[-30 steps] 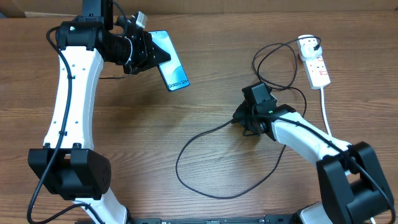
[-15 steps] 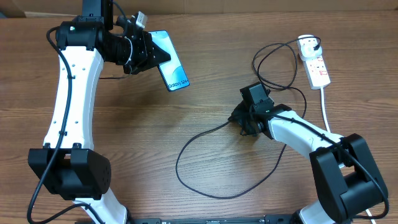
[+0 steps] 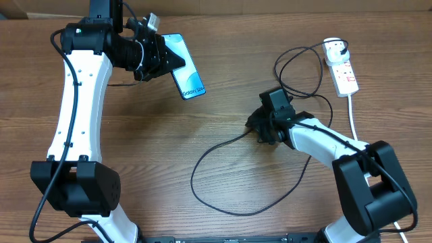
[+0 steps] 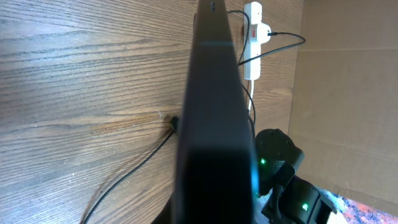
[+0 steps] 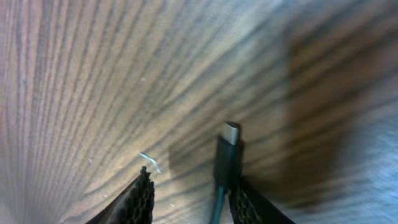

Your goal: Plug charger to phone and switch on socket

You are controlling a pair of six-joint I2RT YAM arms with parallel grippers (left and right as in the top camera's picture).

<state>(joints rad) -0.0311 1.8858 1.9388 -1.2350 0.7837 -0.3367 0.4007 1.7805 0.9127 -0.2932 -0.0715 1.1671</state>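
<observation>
My left gripper [image 3: 156,59] is shut on the phone [image 3: 185,73] and holds it above the table at the back left, lit screen tilted up. In the left wrist view the phone's dark edge [image 4: 214,112] fills the middle and hides the jaws. The charger's thin black cable [image 3: 194,169] loops over the table, and its plug [image 3: 335,47] sits in the white socket strip [image 3: 344,71]. My right gripper [image 3: 260,128] is low over the cable's end. It [image 5: 191,180] stands open, and the connector tip [image 5: 227,155] lies on the wood just inside the right finger [image 5: 245,202].
The socket's thick white cord [image 3: 354,118] runs down the right side towards the right arm's base. The socket [image 4: 253,37] and connector tip [image 4: 175,124] also show past the phone in the left wrist view. A cardboard wall [image 4: 348,81] lines the table's back edge.
The right gripper has opened and shifted slightly left towards the cable's end. The left arm and the phone have not moved.
</observation>
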